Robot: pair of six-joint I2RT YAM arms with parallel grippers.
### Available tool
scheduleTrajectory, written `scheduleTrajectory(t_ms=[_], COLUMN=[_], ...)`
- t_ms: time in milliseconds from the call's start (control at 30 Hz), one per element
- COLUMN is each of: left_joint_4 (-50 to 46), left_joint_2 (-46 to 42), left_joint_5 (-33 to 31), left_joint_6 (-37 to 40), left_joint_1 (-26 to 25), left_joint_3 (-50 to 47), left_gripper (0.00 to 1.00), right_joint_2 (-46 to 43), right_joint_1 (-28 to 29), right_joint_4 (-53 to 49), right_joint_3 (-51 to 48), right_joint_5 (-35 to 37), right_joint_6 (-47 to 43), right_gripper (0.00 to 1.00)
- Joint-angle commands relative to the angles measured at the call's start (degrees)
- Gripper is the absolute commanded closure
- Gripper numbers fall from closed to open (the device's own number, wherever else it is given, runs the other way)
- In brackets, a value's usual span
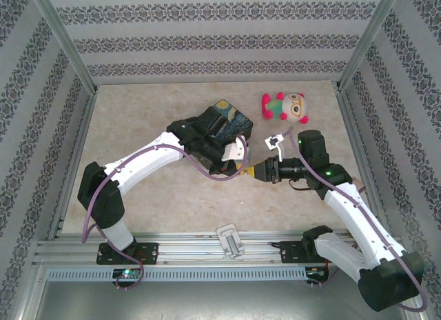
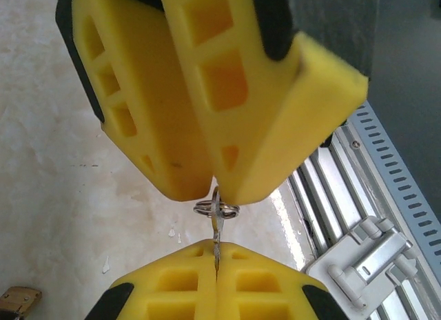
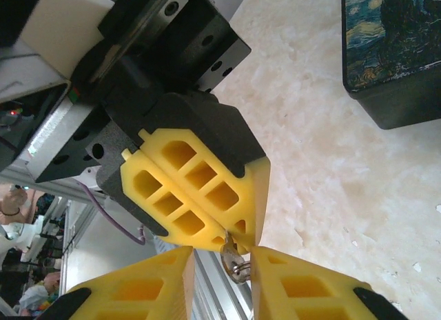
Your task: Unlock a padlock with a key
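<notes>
The key (image 2: 218,227) is a slim metal key with a small split ring on its head, held in the air between the two grippers. My left gripper (image 2: 217,254) is shut on the key's blade, its yellow fingers pressed together. My right gripper (image 3: 222,254) faces it tip to tip, jaws apart, with the key (image 3: 233,254) head and ring in the gap, against one finger. From above, the left gripper (image 1: 242,170) and right gripper (image 1: 256,172) meet over the table's middle. A small brass-coloured piece (image 2: 17,299), seemingly the padlock, lies on the table, cut off by the frame.
A painted tin (image 1: 231,123) stands just behind the left wrist, also seen as the tin (image 3: 393,51). A pink and white plush toy (image 1: 286,107) lies at the back right. A white clip fixture (image 1: 231,241) sits on the metal rail at the near edge.
</notes>
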Motion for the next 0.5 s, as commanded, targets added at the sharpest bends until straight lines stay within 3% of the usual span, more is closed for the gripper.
scheduleTrajectory(t_ms=[0, 300, 467], left_joint_4=[-2.3, -2.5, -2.7], left_joint_2=[-0.1, -0.3, -0.5], left_joint_5=[2.6, 3.3, 3.6], left_joint_6=[1.4, 1.1, 0.8], left_joint_1=[0.7, 0.8, 1.2], left_joint_3=[1.5, 1.5, 1.5], left_gripper=[1.00, 1.00, 1.00], right_joint_2=[0.5, 1.1, 1.2], right_joint_1=[1.1, 2.4, 2.6], right_joint_4=[-0.6, -0.1, 0.0], right_joint_3=[1.6, 1.2, 1.0], right_joint_5=[1.0, 1.8, 1.7], right_joint_6=[-2.0, -2.0, -1.8], right_gripper=[0.72, 0.83, 0.84])
